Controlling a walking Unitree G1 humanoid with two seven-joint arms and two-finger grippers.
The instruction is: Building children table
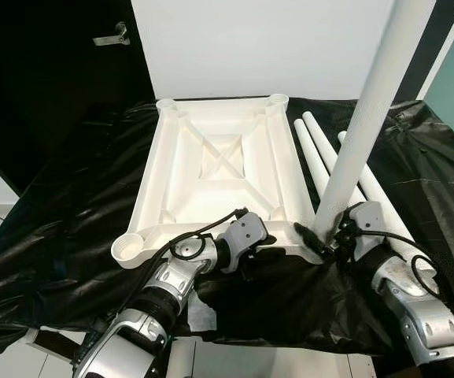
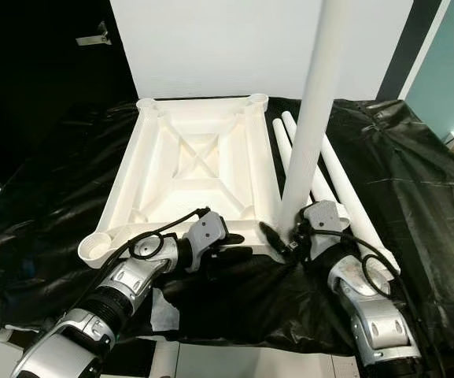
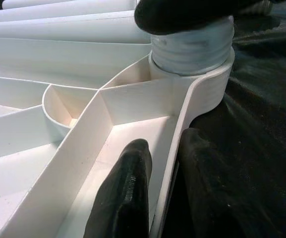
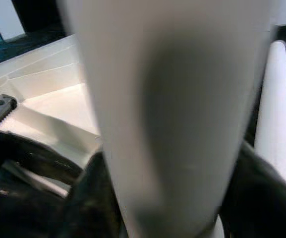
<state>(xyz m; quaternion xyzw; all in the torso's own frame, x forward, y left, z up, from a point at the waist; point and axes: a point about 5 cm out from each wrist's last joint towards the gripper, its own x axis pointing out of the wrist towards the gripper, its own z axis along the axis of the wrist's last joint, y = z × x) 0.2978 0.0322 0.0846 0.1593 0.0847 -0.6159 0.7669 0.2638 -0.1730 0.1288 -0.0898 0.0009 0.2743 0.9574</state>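
A white plastic tabletop [image 1: 219, 169] lies upside down on black sheeting, its ribbed underside up. A white table leg [image 1: 368, 118] stands upright in the near right corner socket [image 3: 192, 74]. My right gripper [image 1: 325, 236] is shut on the leg's base, its black fingers [image 4: 261, 198] wrapped around the tube. My left gripper [image 1: 270, 252] is shut on the tabletop's near rim [image 3: 170, 163], one finger [image 3: 125, 193] inside the rim and the other outside. Three more white legs [image 1: 325, 153] lie side by side to the tabletop's right.
Black plastic sheeting [image 1: 69, 213] covers the work surface and hangs over its near edge. A white wall [image 1: 258, 47] stands behind, with a dark door and handle [image 1: 112, 35] at the far left. The other three corner sockets [image 1: 128, 248] hold no leg.
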